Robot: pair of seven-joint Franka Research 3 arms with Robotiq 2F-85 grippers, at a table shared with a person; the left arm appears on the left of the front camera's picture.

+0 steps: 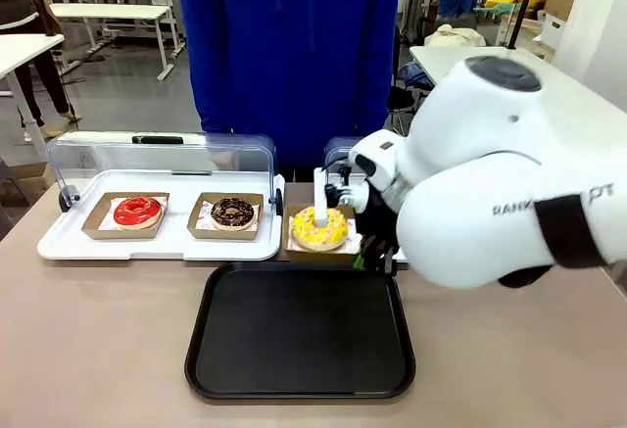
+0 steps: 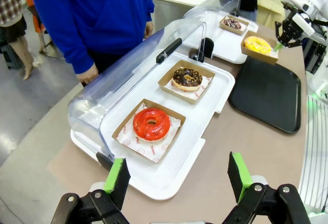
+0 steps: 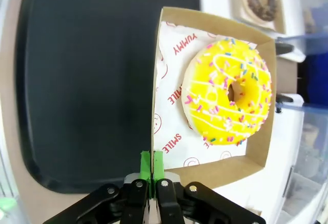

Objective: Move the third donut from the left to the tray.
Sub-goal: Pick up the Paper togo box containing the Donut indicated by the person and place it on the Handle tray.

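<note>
While R gripper (image 3: 152, 175) has its jaws pinched on the wall of the yellow donut's (image 3: 228, 99) cardboard holder (image 3: 154, 106), just beside the black tray (image 3: 82, 80), lift slow, keep holder level; thin card may flex. L gripper (image 2: 176, 179): jaws wide, idle.

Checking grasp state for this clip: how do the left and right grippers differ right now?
The left gripper is open, green pads wide apart, empty, hovering near the white tray. The right gripper is shut, pinching the wall of the yellow donut's cardboard holder beside the black tray. Both have black fingers with green pads.
</note>
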